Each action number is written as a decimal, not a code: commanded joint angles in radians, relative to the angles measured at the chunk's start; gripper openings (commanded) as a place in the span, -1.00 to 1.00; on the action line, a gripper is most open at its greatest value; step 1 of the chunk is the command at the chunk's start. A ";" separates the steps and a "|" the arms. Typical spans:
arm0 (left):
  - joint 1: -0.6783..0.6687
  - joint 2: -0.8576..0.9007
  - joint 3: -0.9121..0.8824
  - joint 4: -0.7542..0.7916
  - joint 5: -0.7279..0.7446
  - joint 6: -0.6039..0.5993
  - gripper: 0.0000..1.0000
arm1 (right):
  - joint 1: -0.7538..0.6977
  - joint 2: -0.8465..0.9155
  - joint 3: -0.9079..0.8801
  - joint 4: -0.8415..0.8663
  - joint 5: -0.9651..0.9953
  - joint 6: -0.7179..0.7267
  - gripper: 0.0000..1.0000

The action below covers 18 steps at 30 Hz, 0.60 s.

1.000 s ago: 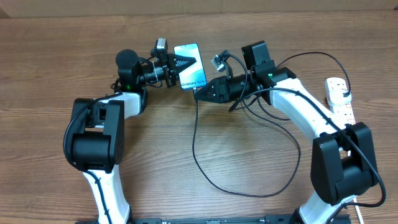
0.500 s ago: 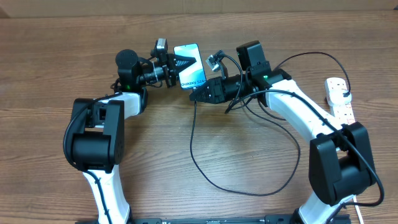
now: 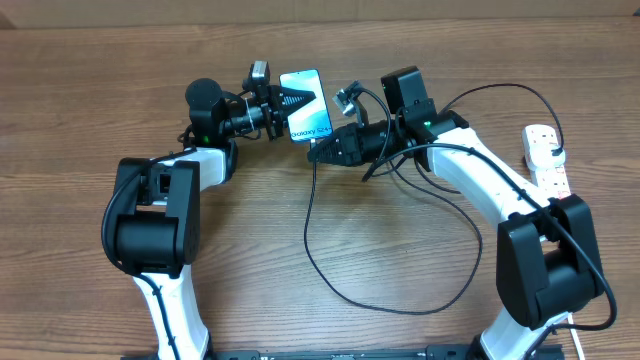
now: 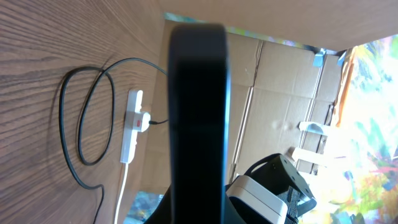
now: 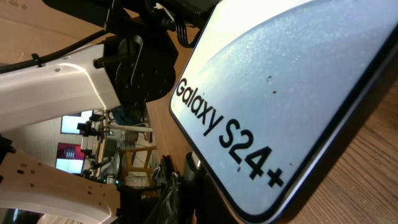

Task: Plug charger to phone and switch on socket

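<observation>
A: What has the left gripper (image 3: 287, 101) got?
B: It's clamped on the phone (image 3: 315, 116), blue screen facing up. Its arm reaches in from the left.
A: And the right gripper (image 3: 320, 153)?
B: Pinched shut on the connector end of the charger (image 3: 307, 225), right at the phone's lower edge — seated or not, I can't tell. That arm comes in bent from the right. The cable loops across the table (image 3: 80, 100); the socket (image 3: 546, 158) lies far right, well apart.

A wood-grain table (image 3: 80, 80), with brown cardboard boxes (image 4: 280, 93) behind it.
</observation>
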 commanded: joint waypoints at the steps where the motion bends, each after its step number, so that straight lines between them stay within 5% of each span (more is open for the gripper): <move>1: -0.007 0.000 0.021 0.012 0.043 0.011 -0.91 | -0.011 -0.001 -0.004 0.023 -0.017 -0.002 -0.92; 18: -0.012 0.000 0.021 0.040 0.128 0.155 -0.92 | -0.036 -0.001 -0.004 0.044 -0.073 0.054 -0.92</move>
